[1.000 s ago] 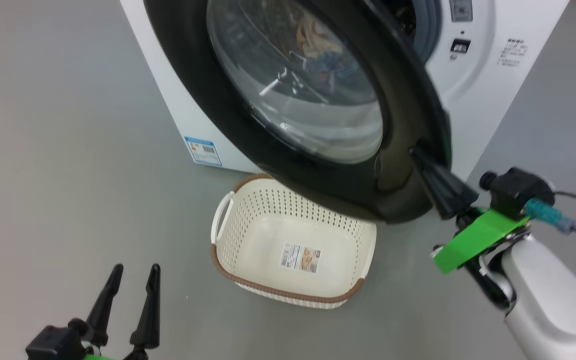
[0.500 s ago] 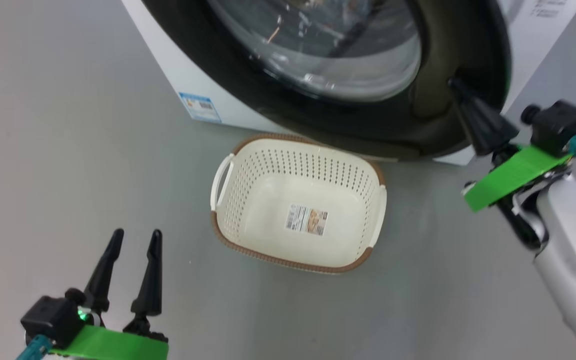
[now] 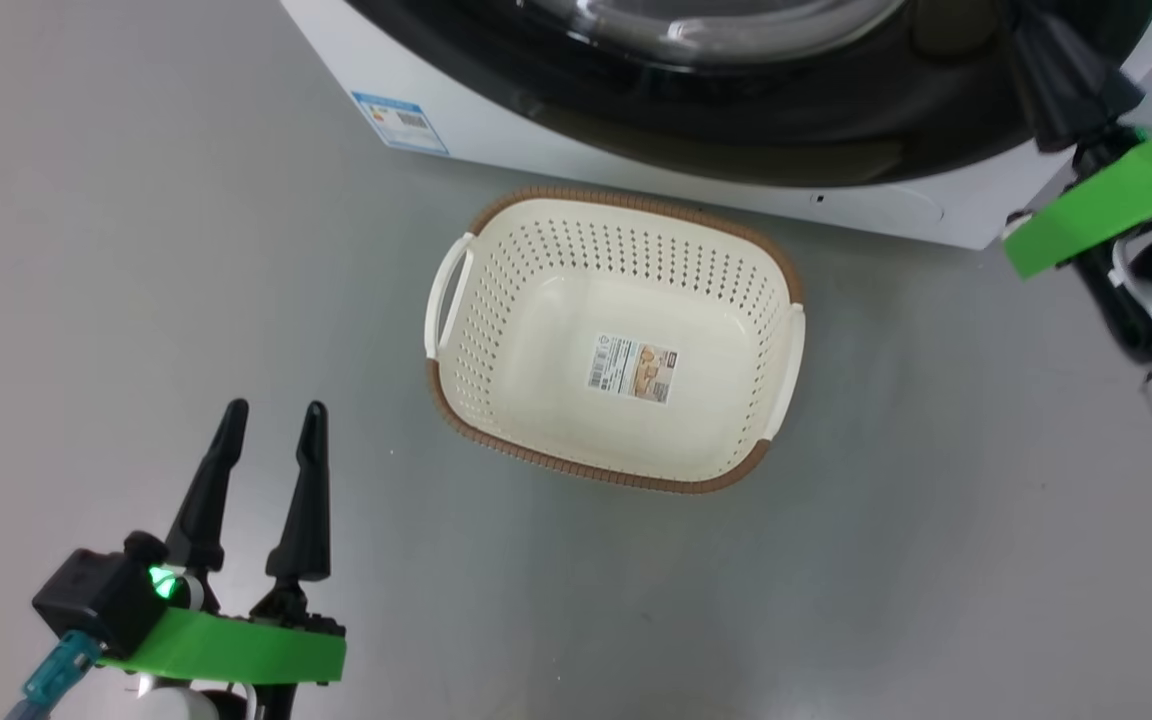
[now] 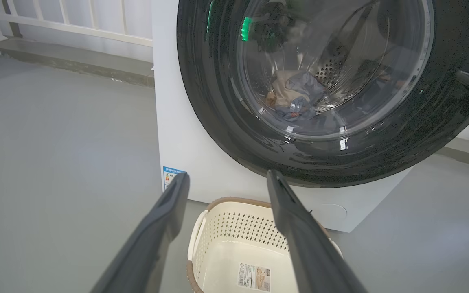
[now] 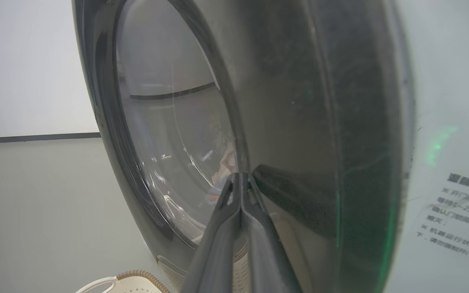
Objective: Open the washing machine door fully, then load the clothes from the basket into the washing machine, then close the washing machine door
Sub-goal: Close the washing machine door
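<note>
The basket (image 3: 616,340) stands empty on the grey floor in front of the washing machine (image 3: 496,130), a label sticker on its bottom. The washing machine door (image 4: 218,101) lies close against the machine's front. Through its glass I see the clothes (image 4: 293,95) bunched in the steel drum. My right gripper (image 5: 240,176) is shut, its tips against the door's black rim (image 5: 320,122) beside a dark recess. At the lower left of the head view, well short of the basket, my left gripper (image 3: 271,410) is open with nothing in it; it also shows as the left gripper (image 4: 228,175).
A blue label sticker (image 3: 398,120) and a round flap (image 4: 334,212) sit low on the machine's front. White railings (image 4: 67,24) and a low ledge run behind the machine at the left. Grey floor (image 3: 136,250) spreads around the basket.
The door has swung in against the machine, with my shut right gripper following its rim. The head camera has tipped down. The left gripper has shifted a little; the basket has stayed put.
</note>
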